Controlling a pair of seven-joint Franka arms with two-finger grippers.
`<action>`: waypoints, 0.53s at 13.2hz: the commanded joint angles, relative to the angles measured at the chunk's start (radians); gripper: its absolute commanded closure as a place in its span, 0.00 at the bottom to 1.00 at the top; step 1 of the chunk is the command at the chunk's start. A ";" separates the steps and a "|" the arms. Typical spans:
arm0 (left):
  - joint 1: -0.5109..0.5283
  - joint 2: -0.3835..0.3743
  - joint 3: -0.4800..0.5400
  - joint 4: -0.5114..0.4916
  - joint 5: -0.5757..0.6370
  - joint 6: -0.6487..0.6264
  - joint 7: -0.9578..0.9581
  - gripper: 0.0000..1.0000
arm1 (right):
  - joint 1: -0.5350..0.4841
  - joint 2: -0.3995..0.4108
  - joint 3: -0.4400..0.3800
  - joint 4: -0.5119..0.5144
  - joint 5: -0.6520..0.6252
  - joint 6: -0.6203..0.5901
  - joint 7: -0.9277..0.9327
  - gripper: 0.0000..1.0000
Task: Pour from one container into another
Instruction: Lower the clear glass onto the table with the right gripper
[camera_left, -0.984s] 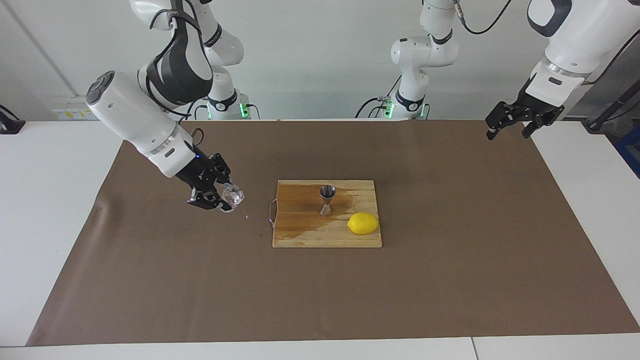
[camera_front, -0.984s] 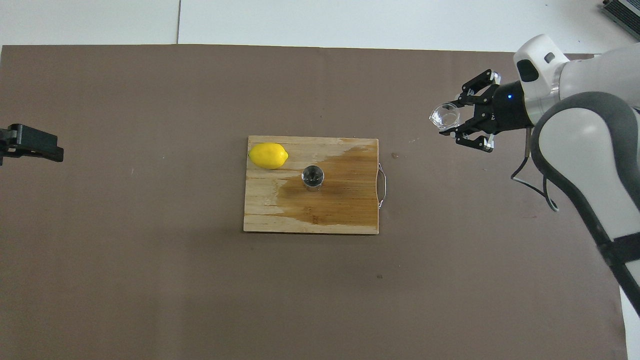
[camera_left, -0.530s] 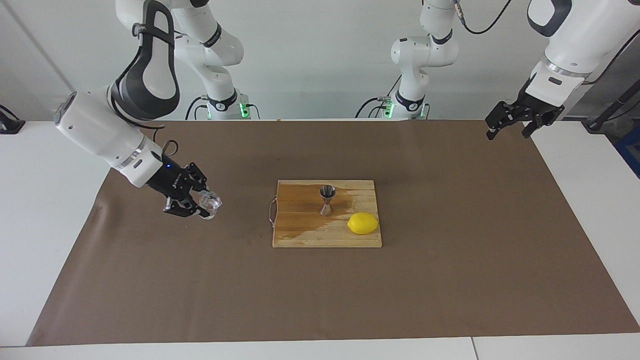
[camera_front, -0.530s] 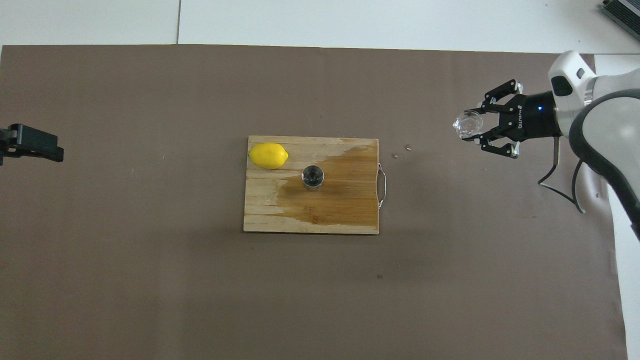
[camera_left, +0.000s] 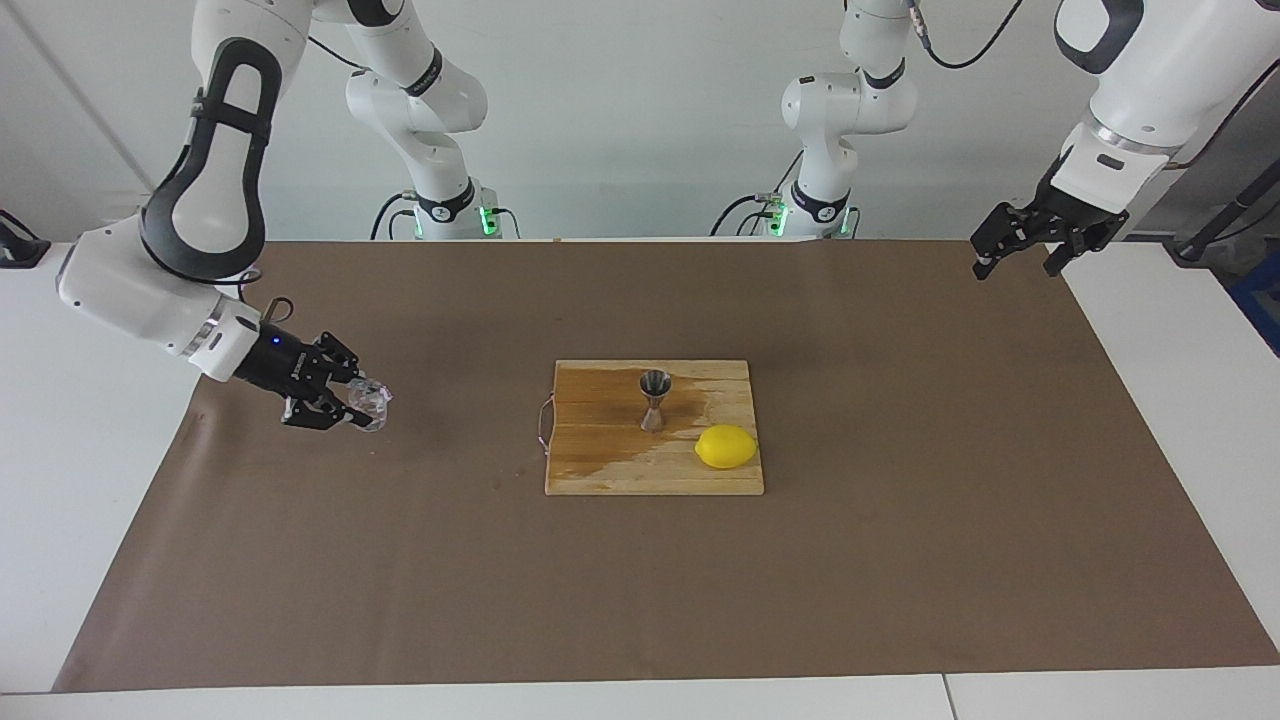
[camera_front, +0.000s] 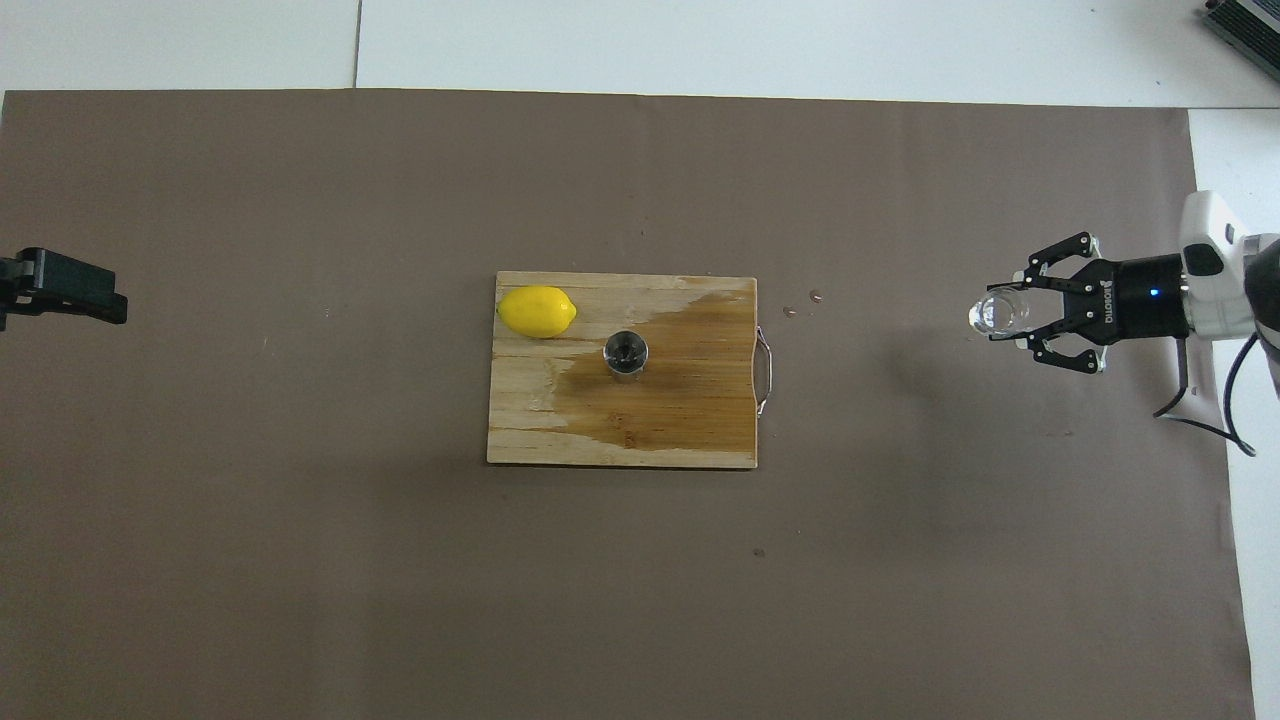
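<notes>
The right gripper (camera_left: 345, 405) has swung away from the cutting board (camera_left: 600, 470) since a second ago, carrying the glass cup (camera_left: 370, 402) out toward the right arm's end of the desk (camera_left: 90, 480). It's now low over the brown mat (camera_left: 400, 580), well apart from the board, and the fingers (camera_left: 325, 420) are pinching the glass cup, which is tipped on its side with its mouth pointing back toward the board. From overhead the glass cup (camera_front: 997, 313) sits right at the tips of the right gripper (camera_front: 1030, 318).

Moving along to the middle: the cutting board lies flat, with a dark wet patch (camera_front: 690, 370) spreading over the half toward the right arm's end. The steel jigger (camera_left: 655, 399) stands upright on the board, at the edge of that wet patch. Just beside it, farther from the robots and toward the left arm's end, rests the lemon (camera_left: 726, 446), not touching the jigger. A couple of droplets (camera_front: 803, 303) lie on the mat just off the board's handle end.

Over at the other end, the left gripper (camera_left: 1018, 262) waits in the air above the mat's corner, its fingers spread and holding nothing.
</notes>
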 joint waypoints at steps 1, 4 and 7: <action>0.004 -0.021 -0.001 -0.020 0.003 -0.007 0.003 0.00 | -0.014 0.042 -0.038 -0.010 0.039 -0.035 -0.130 0.75; 0.004 -0.021 -0.003 -0.020 0.003 -0.007 0.003 0.00 | -0.028 0.102 -0.082 -0.010 0.081 -0.073 -0.259 0.75; 0.004 -0.021 -0.001 -0.020 0.003 -0.007 0.003 0.00 | -0.031 0.140 -0.125 -0.010 0.103 -0.107 -0.351 0.75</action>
